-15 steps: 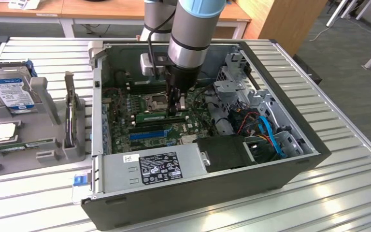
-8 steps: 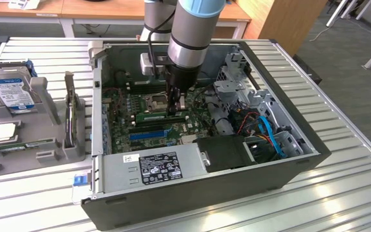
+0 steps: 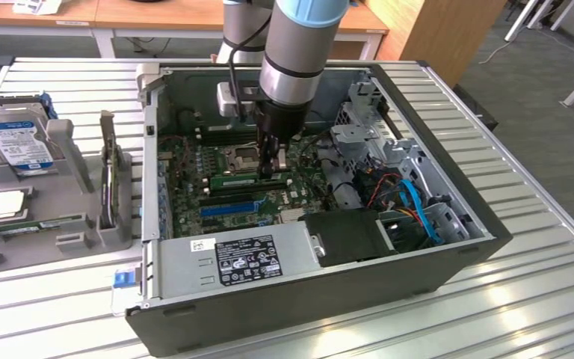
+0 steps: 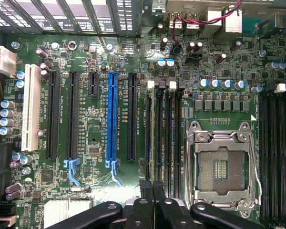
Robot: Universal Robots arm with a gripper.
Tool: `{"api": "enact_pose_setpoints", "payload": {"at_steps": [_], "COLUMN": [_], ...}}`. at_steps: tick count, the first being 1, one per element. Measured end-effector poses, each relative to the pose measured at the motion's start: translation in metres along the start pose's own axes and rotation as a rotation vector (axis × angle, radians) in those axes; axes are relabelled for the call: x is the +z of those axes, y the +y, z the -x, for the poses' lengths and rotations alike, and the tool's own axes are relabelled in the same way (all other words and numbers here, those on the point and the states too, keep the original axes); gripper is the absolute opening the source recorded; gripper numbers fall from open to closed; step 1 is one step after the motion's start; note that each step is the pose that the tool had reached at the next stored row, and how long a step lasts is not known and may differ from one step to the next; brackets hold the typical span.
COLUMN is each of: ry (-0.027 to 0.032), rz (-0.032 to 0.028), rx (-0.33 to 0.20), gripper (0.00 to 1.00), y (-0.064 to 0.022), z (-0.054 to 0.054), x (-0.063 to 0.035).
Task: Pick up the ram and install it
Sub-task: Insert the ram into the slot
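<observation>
The white-and-black label [image 3: 245,259] on the power supply [image 3: 192,269] is carrying print that cannot be read. The ram [image 3: 242,180], a thin green stick, is standing on edge in a black motherboard slot beside the processor socket [image 3: 242,155], and the gripper [image 3: 270,170] is pinching its top edge.
</observation>
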State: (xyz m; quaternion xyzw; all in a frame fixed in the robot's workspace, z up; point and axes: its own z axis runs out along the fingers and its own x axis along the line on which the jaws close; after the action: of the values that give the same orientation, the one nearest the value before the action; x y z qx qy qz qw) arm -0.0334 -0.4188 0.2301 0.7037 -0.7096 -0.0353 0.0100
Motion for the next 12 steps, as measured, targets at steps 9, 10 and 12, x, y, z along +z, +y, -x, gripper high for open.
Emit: {"api": "enact_pose_setpoints", "payload": {"at_steps": [9,10,12], "ry": [0.0003,0.0003,0.0002], "rz": [0.0002,0.0002,0.0001], "rx": [0.000,0.000,0.000], "gripper": [0.12,0.12,0.12], "y": [0.0000,0.0000,0.0000], "z": [0.0007,0.0006,0.0006], "x": [0.0004,0.0005,0.0008]}}
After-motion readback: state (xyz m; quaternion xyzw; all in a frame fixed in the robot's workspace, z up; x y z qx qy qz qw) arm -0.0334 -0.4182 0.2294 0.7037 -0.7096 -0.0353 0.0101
